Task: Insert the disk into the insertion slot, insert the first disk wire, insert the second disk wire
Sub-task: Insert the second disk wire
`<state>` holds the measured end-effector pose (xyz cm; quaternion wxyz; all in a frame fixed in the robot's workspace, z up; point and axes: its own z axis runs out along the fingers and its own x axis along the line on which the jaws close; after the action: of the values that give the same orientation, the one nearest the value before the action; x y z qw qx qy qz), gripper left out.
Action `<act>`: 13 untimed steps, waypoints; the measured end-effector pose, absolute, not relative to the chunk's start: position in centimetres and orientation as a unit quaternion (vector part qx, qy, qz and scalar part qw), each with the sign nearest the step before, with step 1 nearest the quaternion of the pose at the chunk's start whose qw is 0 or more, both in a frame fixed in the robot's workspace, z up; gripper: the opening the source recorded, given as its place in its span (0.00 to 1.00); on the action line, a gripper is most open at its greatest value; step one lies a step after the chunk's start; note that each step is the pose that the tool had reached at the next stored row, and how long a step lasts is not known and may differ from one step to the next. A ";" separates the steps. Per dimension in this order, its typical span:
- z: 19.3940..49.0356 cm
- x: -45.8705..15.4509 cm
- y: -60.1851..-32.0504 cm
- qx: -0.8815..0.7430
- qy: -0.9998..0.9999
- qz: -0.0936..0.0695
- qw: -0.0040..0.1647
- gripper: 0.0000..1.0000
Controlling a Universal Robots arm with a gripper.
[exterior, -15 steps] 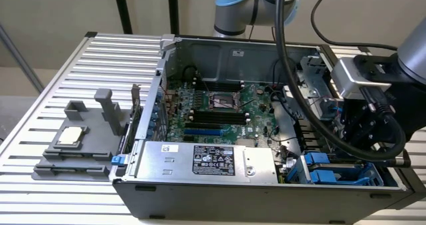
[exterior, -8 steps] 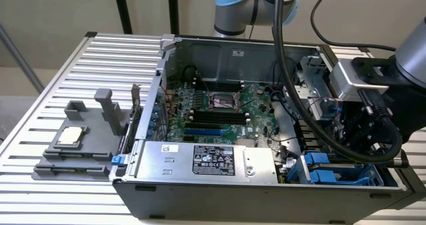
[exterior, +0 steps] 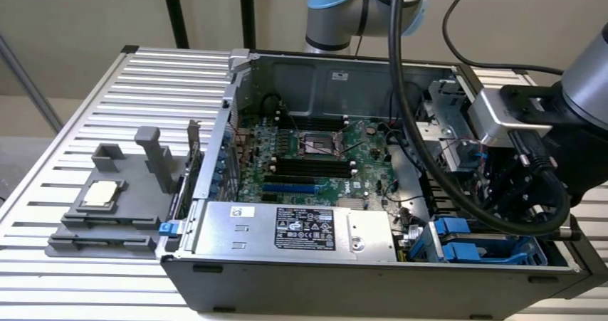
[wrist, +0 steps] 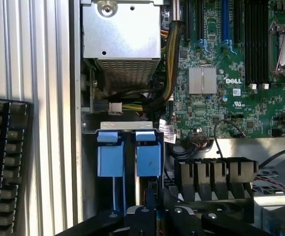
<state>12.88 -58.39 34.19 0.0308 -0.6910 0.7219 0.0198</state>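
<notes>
The insertion slot, a grey-blue drive cage, sits in the open computer case at the front corner on the exterior view's right. In the wrist view two bright blue carrier tabs stand side by side in the cage. The disk's silver body is hidden, and I cannot tell which tab is its own. My gripper is shut, with its dark fingertips right at the second tab. In the exterior view the gripper hangs low over the cage. Thin blue plastic arms run from the first tab.
A silver power-supply box with a black label lies beside the cage. A cable bundle with a white plug hangs between them. The green motherboard fills the case floor. A grey stand with a chip sits on the slatted table. A keyboard lies outside the case.
</notes>
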 end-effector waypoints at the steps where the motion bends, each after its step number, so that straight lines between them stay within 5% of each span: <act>1: 34.2 12.9 -58.4 -0.691 0.722 0.020 0.031 0.16; 13: 34.1 12.9 -58.4 -0.691 0.722 0.021 0.032 0.16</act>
<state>12.88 -58.39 34.05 0.0322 -0.6913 0.7216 0.0205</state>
